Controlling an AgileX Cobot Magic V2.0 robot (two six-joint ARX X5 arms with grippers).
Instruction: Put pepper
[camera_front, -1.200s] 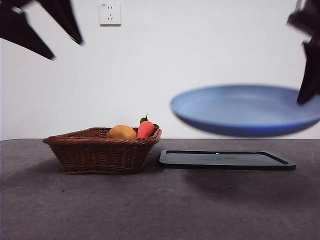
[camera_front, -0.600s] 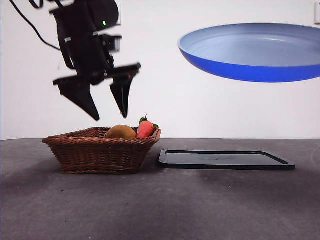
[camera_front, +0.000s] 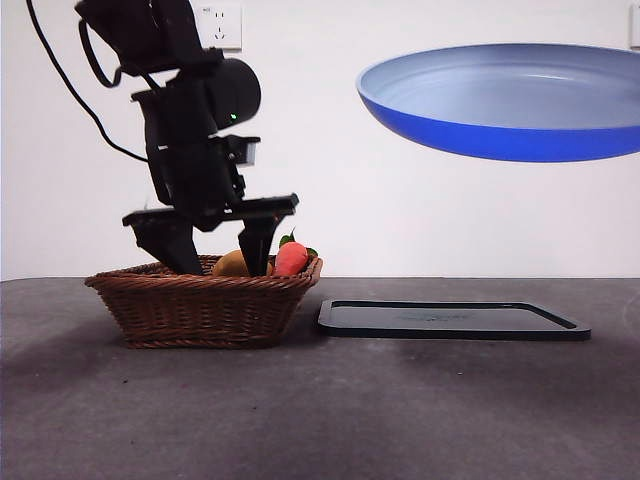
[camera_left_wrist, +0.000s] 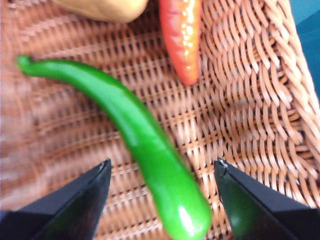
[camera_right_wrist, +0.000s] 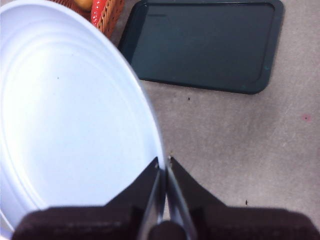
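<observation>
The green pepper (camera_left_wrist: 145, 150) lies on the floor of the wicker basket (camera_left_wrist: 260, 125); in the front view the basket wall (camera_front: 205, 305) hides it. My left gripper (camera_left_wrist: 160, 175) is open, its jaws on either side of the pepper's thick end, just above it. In the front view it (camera_front: 215, 245) reaches down into the basket. My right gripper (camera_right_wrist: 164, 162) is shut on the rim of the blue plate (camera_right_wrist: 70, 120) and holds the plate (camera_front: 510, 100) high in the air above the black tray (camera_front: 455, 320).
A red-orange vegetable (camera_left_wrist: 182, 35) and a yellow-brown lump (camera_left_wrist: 102, 7) lie in the basket beside the pepper; both show over the rim in the front view. The black tray (camera_right_wrist: 205, 45) lies flat on the grey table right of the basket.
My left gripper has come down from the top left corner into the basket. The blue plate has risen from just above the tray to high in the air.
</observation>
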